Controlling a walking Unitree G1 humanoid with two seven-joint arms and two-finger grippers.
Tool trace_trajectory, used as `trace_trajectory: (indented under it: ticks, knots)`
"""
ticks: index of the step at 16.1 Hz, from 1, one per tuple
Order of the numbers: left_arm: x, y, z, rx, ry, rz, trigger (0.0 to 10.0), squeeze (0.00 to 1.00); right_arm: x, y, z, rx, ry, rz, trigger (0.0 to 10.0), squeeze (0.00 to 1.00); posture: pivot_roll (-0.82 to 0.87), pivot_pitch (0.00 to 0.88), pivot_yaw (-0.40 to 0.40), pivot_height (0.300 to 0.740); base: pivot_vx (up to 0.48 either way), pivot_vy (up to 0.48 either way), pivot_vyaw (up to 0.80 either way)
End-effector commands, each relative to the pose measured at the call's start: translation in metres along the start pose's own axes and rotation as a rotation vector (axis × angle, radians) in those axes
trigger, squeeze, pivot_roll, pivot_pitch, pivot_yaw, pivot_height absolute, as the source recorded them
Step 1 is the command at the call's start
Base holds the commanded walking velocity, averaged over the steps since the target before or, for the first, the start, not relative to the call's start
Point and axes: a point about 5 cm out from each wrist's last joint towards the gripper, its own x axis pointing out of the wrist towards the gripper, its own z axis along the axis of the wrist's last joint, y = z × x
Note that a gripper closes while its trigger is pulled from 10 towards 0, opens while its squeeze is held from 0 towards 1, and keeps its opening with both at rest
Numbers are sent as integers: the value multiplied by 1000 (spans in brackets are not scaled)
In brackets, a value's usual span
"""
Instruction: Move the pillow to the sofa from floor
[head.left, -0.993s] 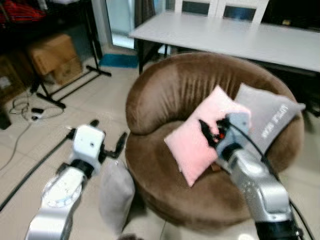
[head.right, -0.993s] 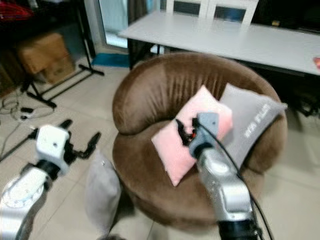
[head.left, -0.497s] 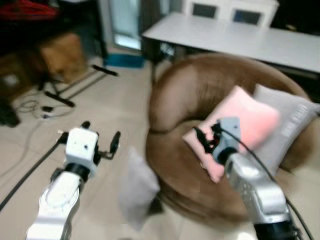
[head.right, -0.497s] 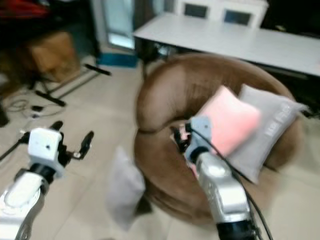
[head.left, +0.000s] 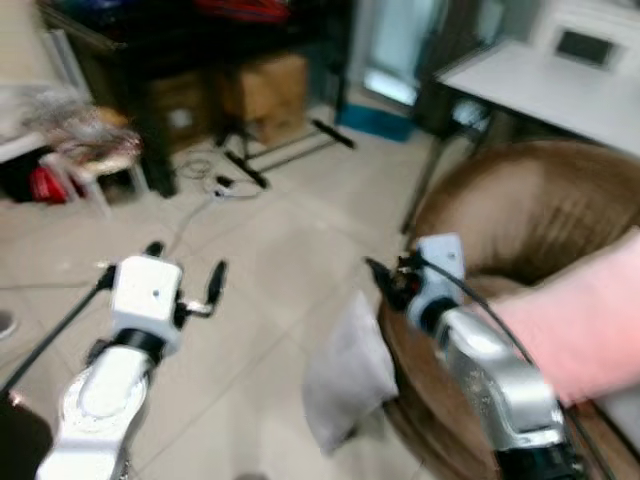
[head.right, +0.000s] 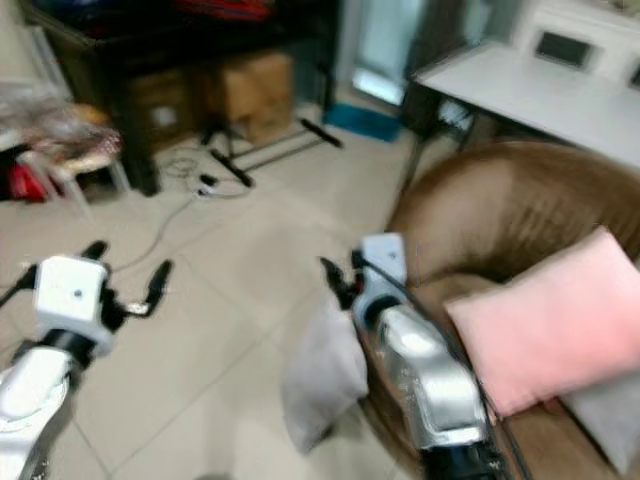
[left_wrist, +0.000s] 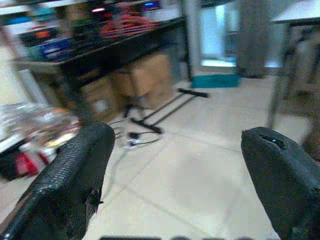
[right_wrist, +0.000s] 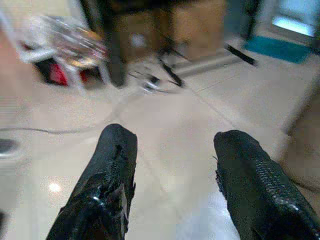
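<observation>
- Grey fabric marks the pillow, a soft square cushion standing on edge on the tiled floor, leaning against the front of the brown sofa; motion blur softens its outline.
- Round and velvety, the sofa holds a pink pillow propped on its seat, with the corner of another grey pillow just below it.
- 2 cardboard boxes sit under a dark rack at the back; whether anything is in them cannot be told.
- Left gripper hovers above bare floor, well apart from the grey pillow, its 2 black fingers spread wide and holding nothing.
- Right gripper is raised beside the sofa's front edge, above the grey pillow, fingers parted and empty.
- A white worktop stands behind the sofa.
- Compared with 0.5 s ago, the whole picture has swung toward the robot's left: the sofa now sits at the right edge, and a red item has come into sight. The grey pillow stays on the floor against the sofa.
</observation>
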Motion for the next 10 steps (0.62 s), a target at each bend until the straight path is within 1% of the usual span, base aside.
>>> trace_trajectory:
  ticks: [1,3,8,10]
  knots:
    - [0,-6,2,-8,-6,-25,10000,275,-3,-14,0,5,3,-70,10000,0,63,0,-41,740,277,0,0]
    - [-1,-6,2,-4,-4,-25,10000,275,-2,-16,0,5,7,-81,10000,0,63,0,-41,740,277,0,0]
    - [-2,-4,1,3,0,-23,10000,278,-3,-14,0,3,5,-79,10000,0,65,0,-41,740,283,0,0]
    - [-2,-4,1,3,-1,-24,10000,275,-1,-11,1,-58,6,-54,10000,0,65,0,-42,740,291,0,0]
